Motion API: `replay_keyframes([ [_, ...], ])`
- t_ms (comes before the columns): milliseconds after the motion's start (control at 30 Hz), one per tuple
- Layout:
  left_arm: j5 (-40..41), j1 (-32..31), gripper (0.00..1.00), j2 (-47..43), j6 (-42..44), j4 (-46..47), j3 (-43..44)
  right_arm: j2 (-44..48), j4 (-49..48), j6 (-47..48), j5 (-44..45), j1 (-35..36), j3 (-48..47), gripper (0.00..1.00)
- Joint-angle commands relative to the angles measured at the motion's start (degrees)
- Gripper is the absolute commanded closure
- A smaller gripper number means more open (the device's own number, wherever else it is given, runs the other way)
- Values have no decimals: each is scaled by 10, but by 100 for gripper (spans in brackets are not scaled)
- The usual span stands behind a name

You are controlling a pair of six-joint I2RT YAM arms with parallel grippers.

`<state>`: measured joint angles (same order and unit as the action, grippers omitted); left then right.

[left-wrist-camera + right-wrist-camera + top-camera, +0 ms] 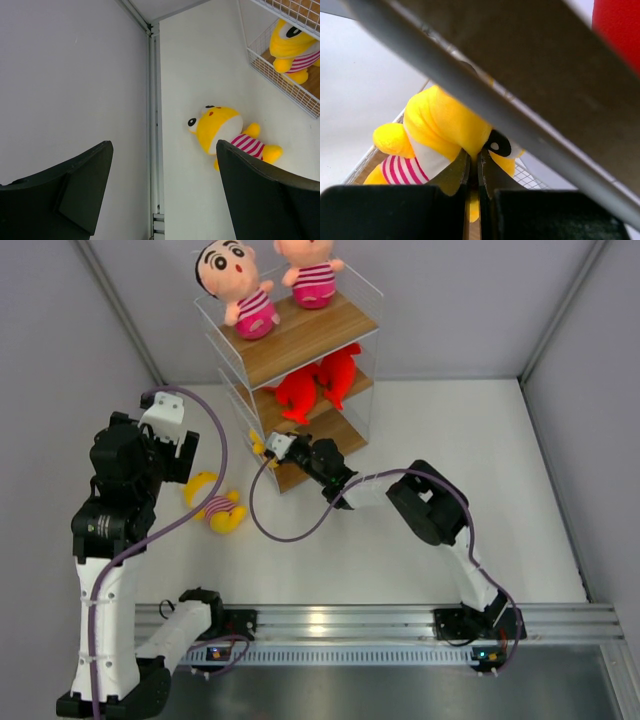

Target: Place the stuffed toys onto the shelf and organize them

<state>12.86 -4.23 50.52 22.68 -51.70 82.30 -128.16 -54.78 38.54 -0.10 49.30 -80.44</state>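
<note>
The shelf (310, 328) stands at the back middle. Two boy dolls (238, 288) sit on its top board and two red sharks (322, 380) lie on the middle board. My right gripper (277, 448) reaches into the bottom tier, shut on a fold of a yellow toy (445, 125) in a pink-striped shirt; the same yellow toy (292, 42) rests on the bottom board behind the shelf's wire side (280, 80). A second yellow toy (215, 502) lies on the table left of the shelf. My left gripper (164, 144) hovers open and empty beside that second yellow toy (220, 127).
Grey walls enclose the white table on the left, back and right. An aluminium rail (380, 620) runs along the near edge by the arm bases. Purple cables (270, 525) loop over the table between the arms.
</note>
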Motion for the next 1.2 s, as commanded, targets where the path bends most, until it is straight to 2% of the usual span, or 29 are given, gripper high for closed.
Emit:
replay_keyframes([
  [0,-3,-3,10,-2,4,4,1,-2,-37,0,12,-8,-33,100],
  [100,-4,-3,10,-1,5,4,1,0,-35,-1,11,-8,-33,100],
  [133,-4,-3,10,-1,4,4,1,1,-31,-1,6,-8,-31,96],
  [167,-4,-3,10,-1,4,4,1,4,-31,-1,4,-8,-27,83],
  [267,-4,-3,10,-1,6,4,1,12,-45,-2,-11,-7,-14,65],
  [400,-6,-3,10,-1,5,4,-1,26,-59,-4,-6,-7,4,59],
  [467,-7,-3,10,-1,5,4,-2,34,-64,-4,-6,-6,13,53],
  [667,-8,-3,10,-1,5,4,0,60,-77,-12,-7,-6,31,43],
  [867,-11,-3,10,-1,5,3,-2,88,-84,-17,-10,-6,61,37],
  [1167,-9,-3,9,-3,5,4,-1,103,-77,-19,-13,-7,81,33],
])
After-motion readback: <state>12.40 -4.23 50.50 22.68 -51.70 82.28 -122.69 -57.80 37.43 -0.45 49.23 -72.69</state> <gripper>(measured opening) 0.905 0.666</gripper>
